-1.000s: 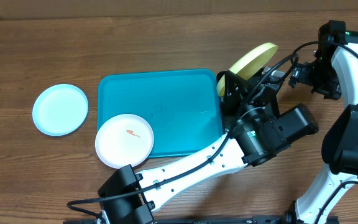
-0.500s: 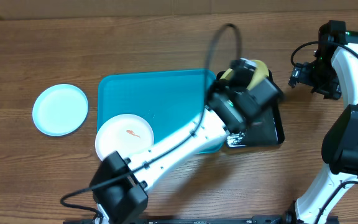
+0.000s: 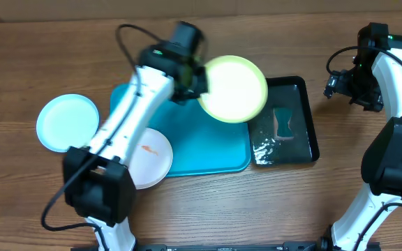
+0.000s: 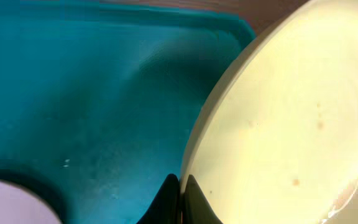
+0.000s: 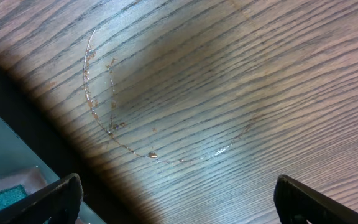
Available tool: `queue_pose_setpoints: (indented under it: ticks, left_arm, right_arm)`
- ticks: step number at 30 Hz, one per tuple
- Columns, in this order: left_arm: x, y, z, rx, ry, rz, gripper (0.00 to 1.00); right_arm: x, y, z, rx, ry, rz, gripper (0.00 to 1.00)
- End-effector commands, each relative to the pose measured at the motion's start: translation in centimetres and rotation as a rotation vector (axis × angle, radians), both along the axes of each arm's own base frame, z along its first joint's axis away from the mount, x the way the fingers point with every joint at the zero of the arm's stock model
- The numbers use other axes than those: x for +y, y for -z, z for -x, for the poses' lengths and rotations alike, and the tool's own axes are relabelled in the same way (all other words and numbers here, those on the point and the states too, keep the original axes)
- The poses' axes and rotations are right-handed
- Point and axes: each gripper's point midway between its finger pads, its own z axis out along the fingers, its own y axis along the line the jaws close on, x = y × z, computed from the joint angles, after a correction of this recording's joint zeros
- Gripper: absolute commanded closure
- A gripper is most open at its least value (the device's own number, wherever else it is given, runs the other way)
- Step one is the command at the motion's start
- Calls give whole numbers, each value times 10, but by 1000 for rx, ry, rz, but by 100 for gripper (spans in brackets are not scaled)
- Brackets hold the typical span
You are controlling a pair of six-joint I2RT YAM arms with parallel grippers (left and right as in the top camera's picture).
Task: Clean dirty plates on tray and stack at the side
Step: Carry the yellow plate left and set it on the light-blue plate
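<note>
Yellow-green round plastic plate (image 3: 233,89) face-up, no long axis | few tiny specks | above turquoise rectangular plastic tray (image 3: 215,146) far right corner | left pincer (image 4: 180,198) clamped on rim | right pincer (image 5: 179,193) apart

Robot lab bench: left arm (image 3: 128,117), right arm (image 3: 398,73), plain wooden table (image 3: 26,206).

Overhead faces straight down; close left wrist view shares the tray (image 3: 215,146).
</note>
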Motion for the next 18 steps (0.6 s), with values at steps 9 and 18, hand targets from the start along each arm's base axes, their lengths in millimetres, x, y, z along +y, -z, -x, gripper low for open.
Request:
queue_pose_setpoints:
  ticks: [9,18]
  left_arm:
    - [149,-14,-8,111,-277,172,96]
    - [298,-1,35,197,-605,41,96]
  right_arm:
    - [-4,-15,-5,-46,7,16,0]
    - [-4,-15,-5,-46,7,16,0]
